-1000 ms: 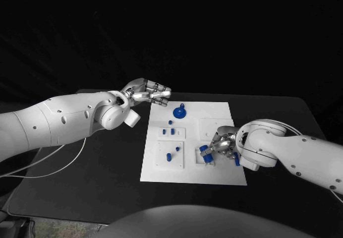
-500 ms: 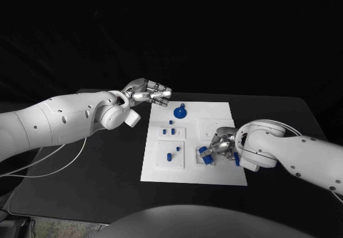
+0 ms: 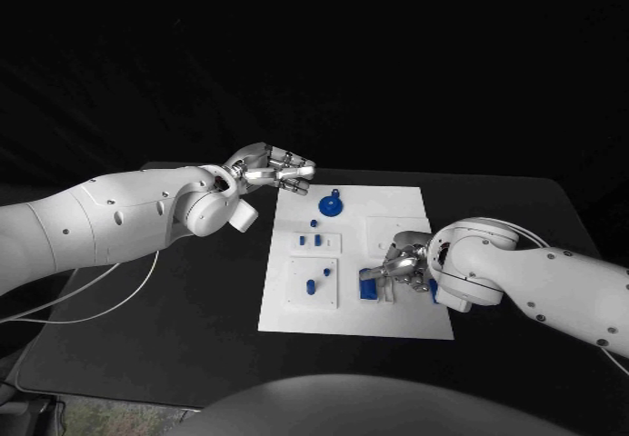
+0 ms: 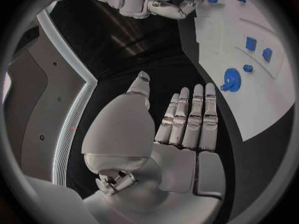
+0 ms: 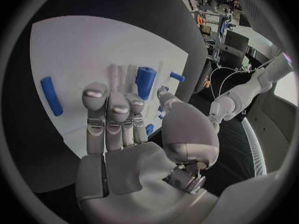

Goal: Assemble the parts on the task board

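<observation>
- Change: right hand (image 3: pixel 400 269) has slid slightly toward frame left over the lower right pocket of the task board (image 3: pixel 295 313). The blue block part (image 3: pixel 368 289), earlier tilted just beside the fingertips, now sits lower and squarer in the pocket; reads as seated or nearly so.
- Right hand state: fingers bent over the block, tips near or touching it; contact unclear in the head view. Right wrist view shows fingers (image 5: pixel 107 115) bent and together, nothing grasped, blue block (image 5: pixel 145 82) just beyond the tips, so released, maybe pushing.
- Left hand (image 3: pixel 274 170): unchanged, hovering off the board's upper left corner, fingers loosely curled, empty. Left wrist view shows flat palm, fingers (image 4: pixel 187 117) straight, holding nothing.
- Other parts unmoved: round blue part (image 3: pixel 331 206) at board top, small blue pegs (image 3: pixel 309 241) mid-left, one peg (image 3: pixel 311 287) lower left.
- View difference: right wrist view shows a long blue bar (image 5: pixel 51 96) on the board, hidden behind the right arm in the head view. Left wrist view shows the right hand (image 4: pixel 163 1) from across the board.
</observation>
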Action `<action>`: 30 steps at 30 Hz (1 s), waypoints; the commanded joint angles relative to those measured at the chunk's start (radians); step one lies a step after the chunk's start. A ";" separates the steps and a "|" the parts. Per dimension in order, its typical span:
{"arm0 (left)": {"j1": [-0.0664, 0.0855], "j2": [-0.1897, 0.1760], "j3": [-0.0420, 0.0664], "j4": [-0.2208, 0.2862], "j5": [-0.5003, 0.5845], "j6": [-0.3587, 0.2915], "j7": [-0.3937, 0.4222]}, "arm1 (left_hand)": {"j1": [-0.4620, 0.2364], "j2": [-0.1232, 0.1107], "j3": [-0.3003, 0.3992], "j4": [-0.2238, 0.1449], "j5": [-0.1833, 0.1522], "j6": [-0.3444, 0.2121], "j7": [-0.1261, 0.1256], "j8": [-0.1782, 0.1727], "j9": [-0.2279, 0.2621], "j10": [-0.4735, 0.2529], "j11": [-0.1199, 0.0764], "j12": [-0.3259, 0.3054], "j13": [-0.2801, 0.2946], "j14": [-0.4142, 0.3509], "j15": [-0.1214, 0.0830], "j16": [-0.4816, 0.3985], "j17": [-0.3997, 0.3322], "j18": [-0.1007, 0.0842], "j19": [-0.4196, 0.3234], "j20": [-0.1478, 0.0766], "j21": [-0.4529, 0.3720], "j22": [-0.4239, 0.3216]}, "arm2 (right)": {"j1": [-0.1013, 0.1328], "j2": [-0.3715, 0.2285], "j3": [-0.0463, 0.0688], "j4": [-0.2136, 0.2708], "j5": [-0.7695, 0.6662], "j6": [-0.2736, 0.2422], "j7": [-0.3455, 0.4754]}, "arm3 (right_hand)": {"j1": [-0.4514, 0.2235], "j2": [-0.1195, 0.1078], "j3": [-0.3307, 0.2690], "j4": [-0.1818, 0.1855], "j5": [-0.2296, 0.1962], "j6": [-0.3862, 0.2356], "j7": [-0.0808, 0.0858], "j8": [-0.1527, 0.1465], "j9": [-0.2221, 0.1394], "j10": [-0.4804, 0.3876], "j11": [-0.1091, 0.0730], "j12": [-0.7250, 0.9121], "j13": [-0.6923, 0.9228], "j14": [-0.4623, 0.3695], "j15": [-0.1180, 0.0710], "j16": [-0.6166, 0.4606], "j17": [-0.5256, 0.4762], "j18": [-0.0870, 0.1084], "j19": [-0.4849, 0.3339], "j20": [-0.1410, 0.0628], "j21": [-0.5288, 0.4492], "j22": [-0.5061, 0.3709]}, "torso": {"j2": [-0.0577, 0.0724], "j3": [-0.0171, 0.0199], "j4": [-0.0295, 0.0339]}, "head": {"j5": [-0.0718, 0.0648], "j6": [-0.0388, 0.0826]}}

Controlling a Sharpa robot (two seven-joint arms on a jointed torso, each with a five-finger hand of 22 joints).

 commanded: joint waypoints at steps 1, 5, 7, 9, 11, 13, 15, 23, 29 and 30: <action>0.000 0.001 0.001 0.000 -0.001 0.014 0.004 | -0.005 0.008 0.000 -0.003 -0.003 -0.003 0.000 -0.002 -0.001 -0.005 0.004 -0.004 0.000 -0.001 0.002 -0.001 0.000 -0.010 -0.007 -0.002 0.001 0.001 | 0.000 0.001 0.000 0.001 -0.002 0.005 0.003 | 0.006 0.003 -0.045 0.023 -0.002 -0.004 0.001 -0.005 -0.003 0.008 -0.003 -0.005 0.001 0.000 -0.008 -0.006 0.003 -0.009 0.056 -0.009 0.000 0.000 | 0.000 0.0002 -0.0003 | 0.000 0.000; 0.000 0.001 0.001 0.000 -0.001 0.014 0.004 | -0.005 0.008 0.000 -0.003 -0.003 -0.003 0.000 -0.002 -0.001 -0.005 0.004 -0.004 0.000 -0.001 0.002 -0.001 0.000 -0.010 -0.007 -0.002 0.001 0.001 | 0.000 0.002 -0.001 0.002 0.002 0.005 0.005 | 0.015 0.012 -0.084 0.026 -0.002 -0.004 0.001 -0.005 -0.004 0.008 -0.002 -0.008 0.003 0.001 -0.009 -0.008 0.007 -0.010 0.056 -0.009 0.001 0.000 | 0.000 0.0003 -0.0007 | 0.001 0.000; 0.000 0.001 0.001 -0.001 -0.001 0.014 0.004 | -0.005 0.008 0.000 -0.003 -0.003 -0.003 0.000 -0.002 -0.001 -0.005 0.004 -0.004 0.000 -0.001 0.002 -0.001 0.000 -0.010 -0.007 -0.002 0.001 0.001 | 0.000 0.002 -0.001 0.003 0.003 0.004 0.005 | 0.015 0.011 -0.093 0.029 -0.002 -0.004 0.001 -0.005 -0.005 0.008 -0.002 -0.009 0.003 0.001 -0.009 -0.009 0.008 -0.010 0.056 -0.009 0.001 0.000 | 0.000 0.0003 -0.0007 | 0.001 0.000; 0.000 0.001 0.001 -0.001 -0.001 0.014 0.004 | -0.006 0.010 0.000 -0.005 -0.004 -0.003 0.001 -0.001 -0.001 -0.006 0.005 -0.004 0.000 -0.001 0.002 -0.001 0.000 -0.010 -0.007 -0.002 0.001 0.001 | 0.000 0.001 -0.001 0.004 0.004 0.003 0.006 | 0.015 0.012 -0.103 0.033 -0.002 -0.004 0.001 -0.005 -0.005 0.008 -0.002 -0.010 0.004 0.001 -0.009 -0.010 0.009 -0.010 0.056 -0.009 0.002 0.001 | 0.000 0.0003 -0.0008 | 0.001 -0.001; 0.000 0.001 0.001 -0.001 -0.001 0.014 0.004 | -0.006 0.010 0.000 -0.005 -0.004 -0.003 0.001 -0.001 -0.001 -0.006 0.005 -0.004 0.000 -0.001 0.002 -0.001 0.000 -0.010 -0.007 -0.002 0.001 0.001 | 0.000 -0.002 -0.001 0.005 0.004 0.000 0.007 | 0.018 0.012 -0.105 0.033 -0.002 -0.004 0.001 -0.005 -0.005 0.009 -0.002 -0.011 0.005 0.001 -0.009 -0.011 0.009 -0.010 0.056 -0.009 0.001 0.000 | 0.000 0.0003 -0.0008 | 0.001 -0.001; 0.000 0.001 0.001 -0.001 -0.001 0.014 0.003 | -0.006 0.010 0.000 -0.005 -0.004 -0.003 0.001 -0.001 -0.001 -0.006 0.005 -0.004 0.000 -0.001 0.002 -0.001 0.000 -0.010 -0.007 -0.002 0.001 0.001 | -0.001 -0.005 -0.001 0.007 0.005 -0.004 0.009 | 0.020 0.012 -0.106 0.032 -0.002 -0.003 0.001 -0.005 -0.005 0.009 -0.002 -0.010 0.005 0.001 -0.009 -0.012 0.010 -0.010 0.056 -0.009 0.001 0.001 | 0.000 0.0003 -0.0008 | 0.001 -0.001; 0.000 0.001 0.001 -0.001 -0.001 0.013 0.003 | -0.006 0.010 0.000 -0.005 -0.004 -0.003 0.001 -0.001 -0.001 -0.006 0.005 -0.004 0.000 -0.001 0.002 -0.001 0.000 -0.010 -0.007 -0.002 0.001 0.001 | -0.002 -0.010 -0.001 0.011 0.006 -0.011 0.013 | 0.029 0.014 -0.105 0.026 -0.002 0.000 0.000 -0.004 -0.004 0.010 -0.003 -0.009 0.006 0.002 -0.009 -0.011 0.010 -0.010 0.056 -0.010 0.001 0.001 | 0.000 0.0005 -0.0006 | 0.000 -0.001; 0.000 -0.002 0.001 -0.004 -0.001 0.012 0.004 | -0.006 0.010 0.000 -0.005 -0.004 -0.003 0.001 -0.001 -0.001 -0.006 0.005 -0.004 0.000 -0.001 0.002 -0.001 0.000 -0.010 -0.007 -0.002 0.001 0.001 | -0.007 -0.050 -0.001 0.033 0.030 -0.018 0.051 | 0.113 0.007 -0.087 -0.045 0.000 0.023 -0.005 0.002 0.012 0.013 -0.006 0.005 0.017 0.002 -0.010 -0.014 0.011 -0.011 0.057 -0.010 0.004 0.002 | 0.000 0.0011 -0.0013 | 0.002 -0.001; 0.000 -0.002 0.001 -0.009 -0.001 0.011 0.004 | -0.006 0.010 0.000 -0.005 -0.004 -0.003 0.001 -0.001 -0.001 -0.006 0.005 -0.004 0.000 -0.001 0.002 -0.001 0.000 -0.010 -0.007 -0.002 0.001 0.001 | -0.015 -0.079 -0.001 0.062 0.040 0.002 0.094 | 0.156 0.010 -0.089 -0.117 0.018 0.030 -0.031 0.039 0.301 0.014 -0.019 0.019 0.028 0.003 -0.017 -0.013 0.008 -0.017 0.056 -0.015 0.007 0.004 | 0.000 0.0013 -0.0023 | 0.001 0.001; 0.000 -0.002 0.001 -0.009 -0.001 0.011 0.004 | -0.006 0.010 0.000 -0.005 -0.004 -0.003 0.001 -0.001 -0.001 -0.006 0.005 -0.004 0.000 -0.001 0.002 -0.001 0.000 -0.010 -0.007 -0.002 0.001 0.001 | -0.016 -0.082 -0.001 0.066 0.041 0.007 0.098 | 0.157 0.008 -0.087 -0.118 0.028 0.028 -0.035 0.045 0.359 0.014 -0.021 0.020 0.028 0.003 -0.019 -0.013 0.007 -0.018 0.056 -0.016 0.007 0.004 | 0.000 0.0014 -0.0022 | 0.001 0.000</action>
